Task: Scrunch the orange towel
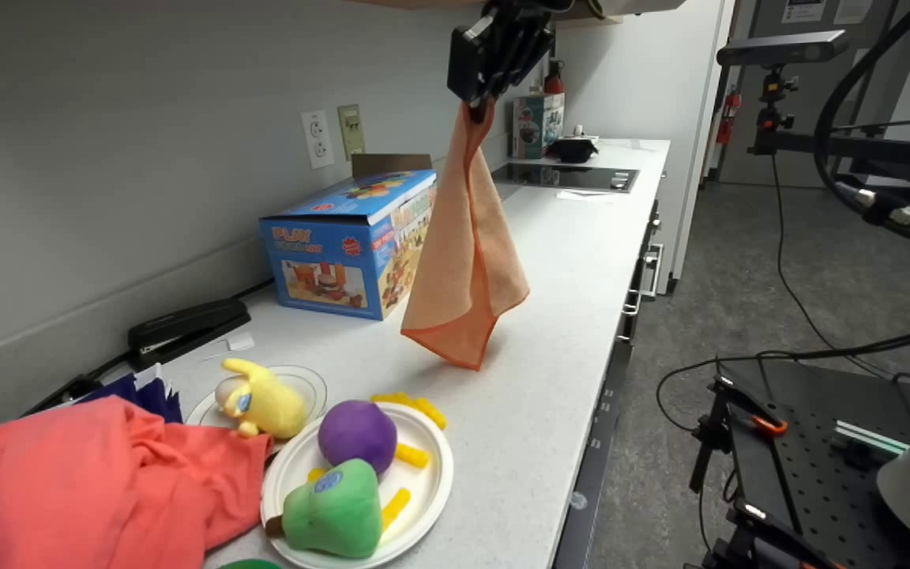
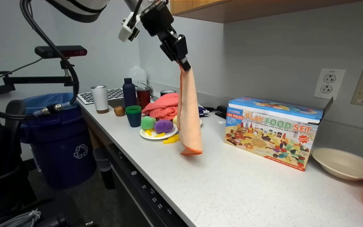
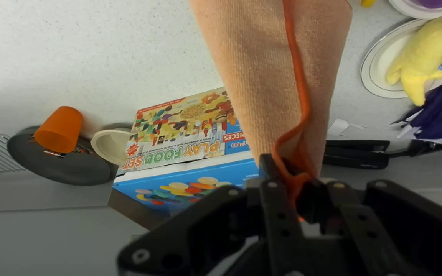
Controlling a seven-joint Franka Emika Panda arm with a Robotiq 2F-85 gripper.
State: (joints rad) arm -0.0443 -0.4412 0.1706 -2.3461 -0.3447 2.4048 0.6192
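In an exterior view, well left of the pincer (image 1: 479,111) and lower, lies a coral cloth (image 1: 84,490). Then a colourful box (image 1: 344,257) stands on the counter (image 1: 554,316), also left and lower. The pincer is closed upon the orange towel (image 1: 451,245), which hangs directly beneath it.

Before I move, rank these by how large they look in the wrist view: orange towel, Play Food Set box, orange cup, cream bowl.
Largest: orange towel, though nearness helps
Next: Play Food Set box
Smallest: orange cup and cream bowl, too alike to rank; the bowl is partly hidden
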